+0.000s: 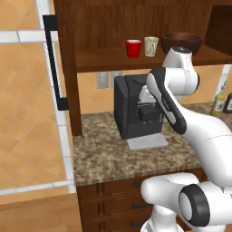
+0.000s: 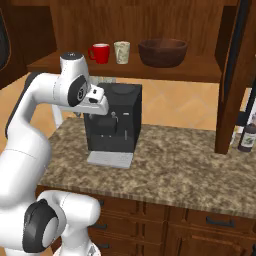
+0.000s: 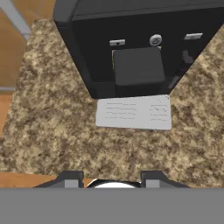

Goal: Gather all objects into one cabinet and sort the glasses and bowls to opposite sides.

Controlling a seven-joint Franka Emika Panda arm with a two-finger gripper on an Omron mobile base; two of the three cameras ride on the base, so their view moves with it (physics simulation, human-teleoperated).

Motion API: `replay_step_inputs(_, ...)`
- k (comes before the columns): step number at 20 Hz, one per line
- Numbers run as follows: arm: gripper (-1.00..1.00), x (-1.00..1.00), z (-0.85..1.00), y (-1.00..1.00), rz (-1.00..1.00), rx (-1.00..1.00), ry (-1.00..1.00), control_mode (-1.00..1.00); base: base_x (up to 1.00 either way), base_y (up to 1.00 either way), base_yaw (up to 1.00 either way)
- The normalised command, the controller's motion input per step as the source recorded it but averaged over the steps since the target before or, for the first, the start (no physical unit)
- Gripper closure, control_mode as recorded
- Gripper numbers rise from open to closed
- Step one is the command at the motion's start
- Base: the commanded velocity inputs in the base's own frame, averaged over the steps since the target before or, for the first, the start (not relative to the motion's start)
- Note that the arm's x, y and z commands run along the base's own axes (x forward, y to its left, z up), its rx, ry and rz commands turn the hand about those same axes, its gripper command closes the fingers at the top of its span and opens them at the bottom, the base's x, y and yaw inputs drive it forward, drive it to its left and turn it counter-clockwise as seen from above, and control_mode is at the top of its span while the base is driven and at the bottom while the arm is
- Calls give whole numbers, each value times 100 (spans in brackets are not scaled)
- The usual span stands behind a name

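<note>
Three things sit on the cabinet [image 2: 227,75] shelf: red cup [image 2: 100,53], cream cup [image 2: 121,51], then brown bowl [image 2: 162,52]. Below, the claw [image 3: 113,178] hangs partly open and empty over the worktop [image 3: 65,135], facing the coffee machine [image 3: 135,48].

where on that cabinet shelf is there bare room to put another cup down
Bare shelf board lies left of the red cup, toward the open door. The red cup and cream cup crowd the middle, with a small gap before the brown bowl. Right of the bowl, more board stays free.
</note>
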Motion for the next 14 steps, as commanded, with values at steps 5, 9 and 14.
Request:
replay_step_inputs(5,-100,0,0,0,0,0,0,100,-60,1,0)
replay_step_inputs(9,-100,0,0,0,0,0,0,100,-100,8,0)
replay_step_inputs(14,-100,0,0,0,0,0,0,100,-100,18,2)
